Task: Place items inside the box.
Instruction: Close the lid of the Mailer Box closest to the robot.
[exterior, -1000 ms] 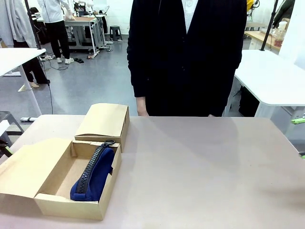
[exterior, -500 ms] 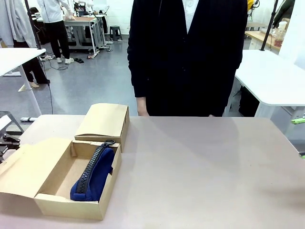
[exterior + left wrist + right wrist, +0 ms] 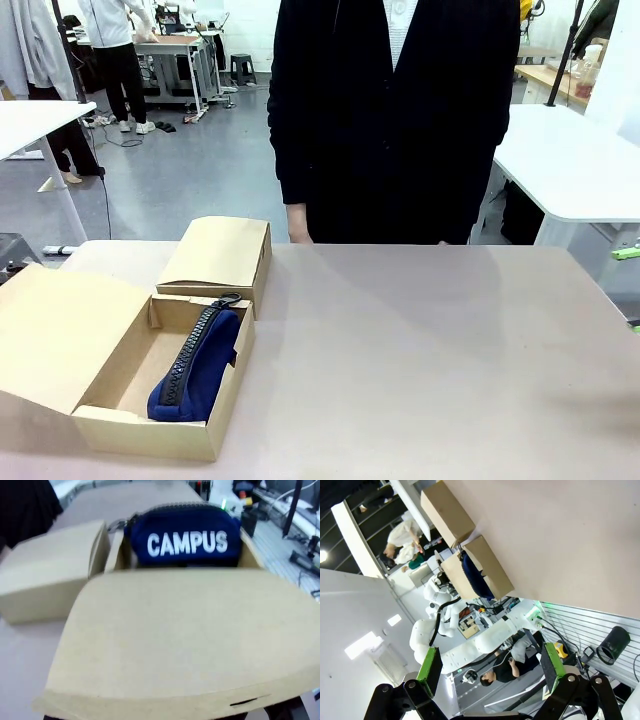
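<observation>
Nearest the robot at 8 o'clock, the box's lid flap (image 3: 55,335) has tilted up since a second ago, so closing seems underway. Navy CAMPUS case (image 3: 195,365) lies inside the box (image 3: 150,430). Left gripper: open. Right gripper (image 3: 490,672) is spread, empty.
</observation>
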{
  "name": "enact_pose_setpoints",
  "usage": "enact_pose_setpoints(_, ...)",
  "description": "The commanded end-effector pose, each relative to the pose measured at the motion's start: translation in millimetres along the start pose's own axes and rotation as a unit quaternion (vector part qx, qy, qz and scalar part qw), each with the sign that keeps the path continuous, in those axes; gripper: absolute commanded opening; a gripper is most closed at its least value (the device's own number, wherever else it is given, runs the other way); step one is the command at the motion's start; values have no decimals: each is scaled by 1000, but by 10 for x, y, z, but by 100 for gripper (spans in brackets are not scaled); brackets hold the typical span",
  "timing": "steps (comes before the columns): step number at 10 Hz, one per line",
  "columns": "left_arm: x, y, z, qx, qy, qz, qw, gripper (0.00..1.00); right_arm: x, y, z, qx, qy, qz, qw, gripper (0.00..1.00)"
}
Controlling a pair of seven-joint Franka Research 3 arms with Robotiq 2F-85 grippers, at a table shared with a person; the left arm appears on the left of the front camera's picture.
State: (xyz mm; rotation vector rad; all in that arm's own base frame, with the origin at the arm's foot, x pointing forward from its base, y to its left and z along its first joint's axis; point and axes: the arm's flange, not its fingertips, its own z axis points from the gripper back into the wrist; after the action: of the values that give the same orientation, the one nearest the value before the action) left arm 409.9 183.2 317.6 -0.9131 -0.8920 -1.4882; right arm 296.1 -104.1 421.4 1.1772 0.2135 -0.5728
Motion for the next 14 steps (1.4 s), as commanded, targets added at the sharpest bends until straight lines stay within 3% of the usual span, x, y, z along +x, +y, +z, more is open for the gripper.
enact_pose_setpoints(1, 226, -117, -97, 13, -44, -22, 999, 100, -9, -6, 18, 8, 2, 11, 1000, 100)
enact_pose_setpoints(4, 749, -369, -477, 30, -69, -33, 997, 100, -9, -6, 18, 8, 2, 11, 1000, 100)
enact_pose_setpoints(7, 1112, -537, -1078, -42, -112, -27, 992, 100, -9, -6, 18, 8, 2, 11, 1000, 100)
enact_pose_setpoints(11, 1085, -457, -2197, -38, -8, -31, 999, 100, -9, -6, 18, 8, 2, 11, 1000, 100)
enact_pose_setpoints(14, 951, -467, -2436, -65, 47, -28, 996, 100, -9, -6, 18, 8, 2, 11, 1000, 100)
